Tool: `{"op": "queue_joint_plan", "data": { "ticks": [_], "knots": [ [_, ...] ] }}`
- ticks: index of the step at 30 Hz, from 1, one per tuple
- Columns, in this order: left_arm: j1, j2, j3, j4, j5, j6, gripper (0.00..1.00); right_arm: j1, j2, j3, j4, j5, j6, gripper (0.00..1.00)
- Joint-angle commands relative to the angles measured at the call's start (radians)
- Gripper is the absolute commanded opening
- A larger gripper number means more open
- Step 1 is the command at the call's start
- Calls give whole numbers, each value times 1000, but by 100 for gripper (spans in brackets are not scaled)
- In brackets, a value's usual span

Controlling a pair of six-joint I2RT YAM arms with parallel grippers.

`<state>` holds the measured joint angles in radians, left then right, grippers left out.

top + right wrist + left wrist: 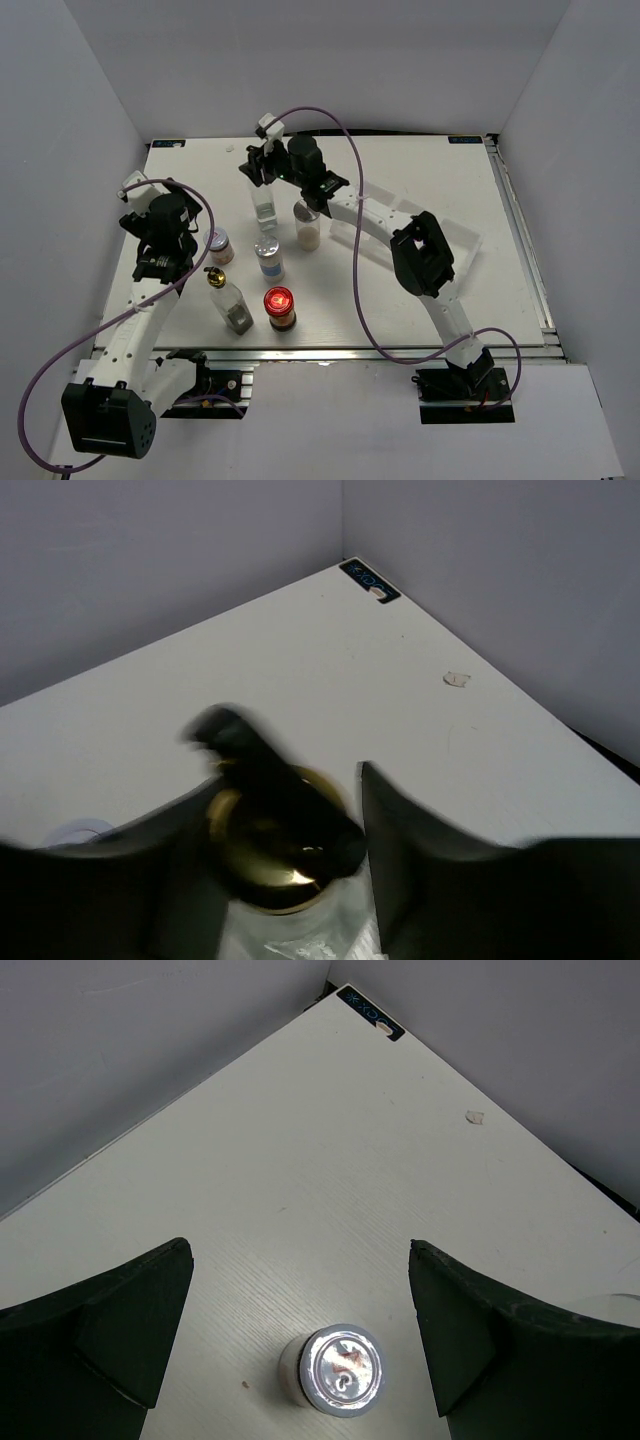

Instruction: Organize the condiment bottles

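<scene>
Six condiment bottles stand on the white table (440,170). My right gripper (262,165) (283,780) is closing on the gold pourer top (265,875) of a tall clear bottle (265,203) at the back centre; its image is blurred. My left gripper (185,245) (300,1260) is open, its fingers either side of and above the small pinkish-lidded jar (220,245) (340,1370). A silver-lidded jar (268,257), a red-lidded jar (280,307) and a second tall gold-topped bottle (230,302) stand in front. Another jar (308,230) sits beside the right arm.
A clear-white tray (468,240) lies right of centre, partly under the right arm (420,250). White walls close the back and sides. A purple cable (350,150) loops over the table's back.
</scene>
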<state>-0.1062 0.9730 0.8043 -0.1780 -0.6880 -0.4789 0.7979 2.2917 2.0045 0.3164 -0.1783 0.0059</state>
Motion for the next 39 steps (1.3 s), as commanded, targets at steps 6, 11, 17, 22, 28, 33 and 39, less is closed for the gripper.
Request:
{"op": "queue_joint_plan", "data": {
  "ticks": [6,11,17,22,28,33,39],
  "knots": [
    [3,-43,-13,11,-30,-7,98,21,-24,45,122,13,8,12],
    [2,-51,-13,2,-30,-9,98,21,-23,149,156,40,-10,0],
    [2,-66,-14,-8,-42,-13,98,14,-89,209,199,94,-95,0],
    [2,-74,-16,-6,-27,-17,98,-21,-216,128,182,209,-133,0],
    [2,-71,-11,-18,-39,-21,98,-116,-466,-95,57,308,-129,0],
    [2,-69,-14,-15,-44,-23,98,-204,-765,-367,-29,425,-141,0],
    [2,-43,-4,-29,-57,-32,98,-281,-1106,-690,-111,695,-124,0]
  ]
}}
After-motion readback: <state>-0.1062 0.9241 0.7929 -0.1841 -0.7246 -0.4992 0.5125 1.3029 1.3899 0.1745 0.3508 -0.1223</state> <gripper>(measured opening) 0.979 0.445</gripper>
